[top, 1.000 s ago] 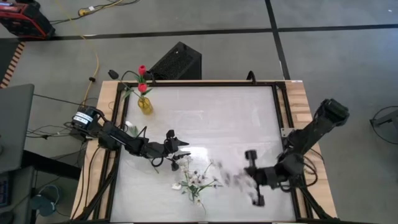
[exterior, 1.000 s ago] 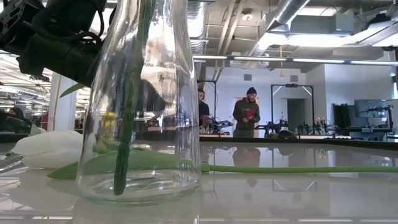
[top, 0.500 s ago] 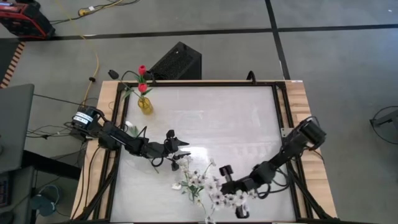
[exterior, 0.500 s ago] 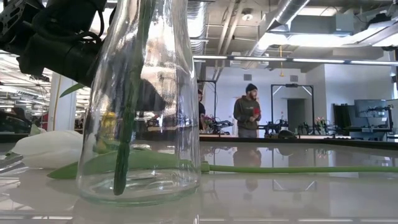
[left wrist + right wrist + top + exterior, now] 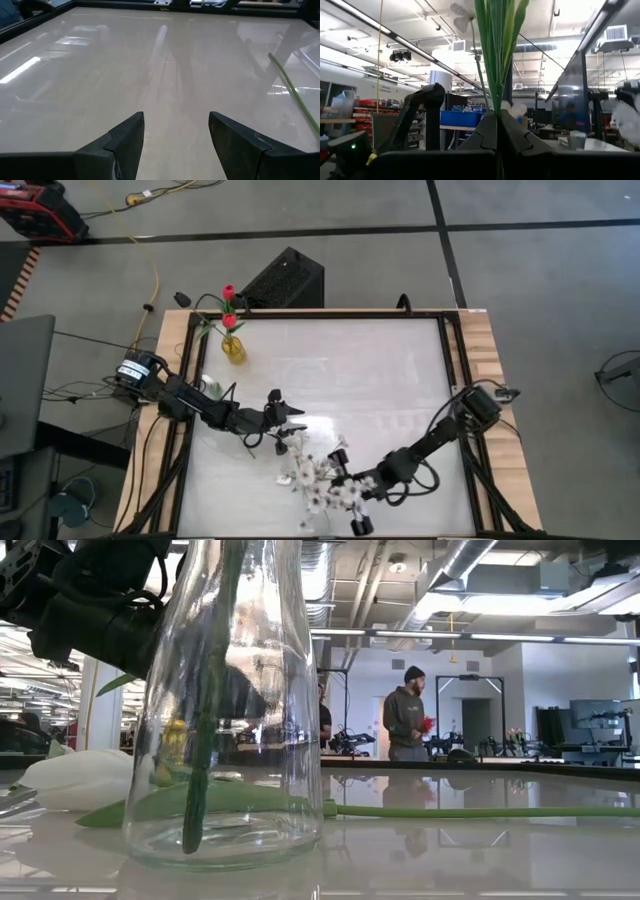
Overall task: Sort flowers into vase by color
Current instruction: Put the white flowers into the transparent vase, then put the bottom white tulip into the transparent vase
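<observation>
High view: the right gripper (image 5: 352, 492) is pinching the stems of a sprig of white blossoms (image 5: 322, 478) near the front edge of the surface (image 5: 380, 380), fingers pressed together on them. The left gripper (image 5: 288, 418), fingers spread, is waiting just beside. Open room is lying toward the yellow vase (image 5: 233, 348) holding red tulips (image 5: 229, 305).

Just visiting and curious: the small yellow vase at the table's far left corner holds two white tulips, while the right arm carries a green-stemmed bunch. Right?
Not quite: the yellow vase holds two red tulips, not white, as the high view shows. The right gripper is indeed shut on the green-stemmed bunch.
</observation>
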